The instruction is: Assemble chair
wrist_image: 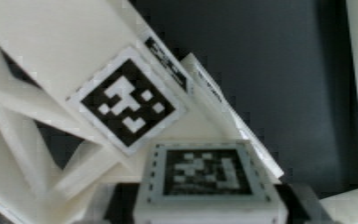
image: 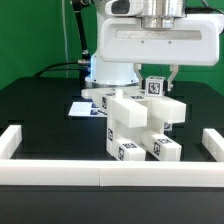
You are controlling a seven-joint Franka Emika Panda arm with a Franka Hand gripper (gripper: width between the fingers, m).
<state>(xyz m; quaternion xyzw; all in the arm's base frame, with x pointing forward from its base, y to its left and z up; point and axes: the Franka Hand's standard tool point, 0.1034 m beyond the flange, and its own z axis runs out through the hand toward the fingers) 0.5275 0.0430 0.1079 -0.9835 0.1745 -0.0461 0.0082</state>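
The partly built chair [image: 140, 125] stands in the middle of the black table, a cluster of chunky white blocks with black-and-white tags. My gripper [image: 158, 80] hangs over the chair's far right corner, in the exterior view. It is shut on a small tagged white chair part [image: 155, 88] sticking up there. In the wrist view the dark fingers [wrist_image: 137, 195] press both sides of this tagged block [wrist_image: 202, 168], with my gripper [wrist_image: 206, 197] closed round it. Just beyond it, a slanted white chair panel [wrist_image: 131, 100] carries a larger tag.
Long white border rails run along the front [image: 110, 178], the exterior view's left [image: 10, 143] and right [image: 214, 143]. The marker board [image: 84, 108] lies flat behind the chair, near the arm's white base [image: 110, 72]. A green backdrop stands behind.
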